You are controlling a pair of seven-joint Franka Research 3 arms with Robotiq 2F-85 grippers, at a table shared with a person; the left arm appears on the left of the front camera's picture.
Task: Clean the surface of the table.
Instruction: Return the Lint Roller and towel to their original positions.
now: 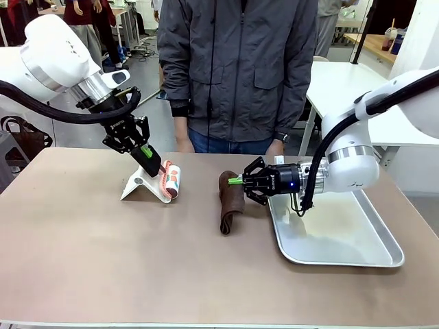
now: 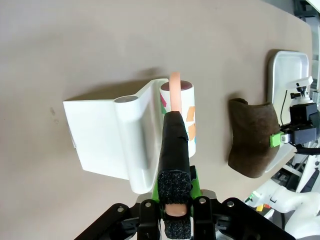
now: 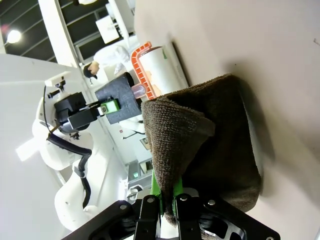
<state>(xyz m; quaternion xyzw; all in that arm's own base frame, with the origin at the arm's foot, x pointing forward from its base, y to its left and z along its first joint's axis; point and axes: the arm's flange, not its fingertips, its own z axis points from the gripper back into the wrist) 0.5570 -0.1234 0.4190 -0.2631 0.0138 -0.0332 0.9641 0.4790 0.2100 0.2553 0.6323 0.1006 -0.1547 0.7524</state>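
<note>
The bare brown worktop (image 1: 103, 260) lies nearest in the front view, running from the near edge out to the person standing at the far side. On it, left of middle, my left end effector (image 1: 152, 166) is clamped on the black handle of a lint roller (image 1: 171, 179) that sits by its white stand (image 1: 140, 185). Right of middle, my right end effector (image 1: 233, 181) pinches the top of a dark brown cloth (image 1: 230, 202), which hangs down and drapes onto the surface just beside a silver tray (image 1: 357, 257).

From my left wrist, the padded handle (image 2: 174, 155) runs straight up between my closed fingers to the roller, whose sheet carries orange and green marks; I can read no words on them.

From my right wrist, the cloth is gripped in a fold between green pads (image 3: 156, 187), with its lower edge touching the worktop.

To wipe well, I judge I should lower the cloth until more of it lies flat, press lightly, and drag in overlapping passes away from the tray. Small white lettering shows on my left end effector, too fine to read.
</note>
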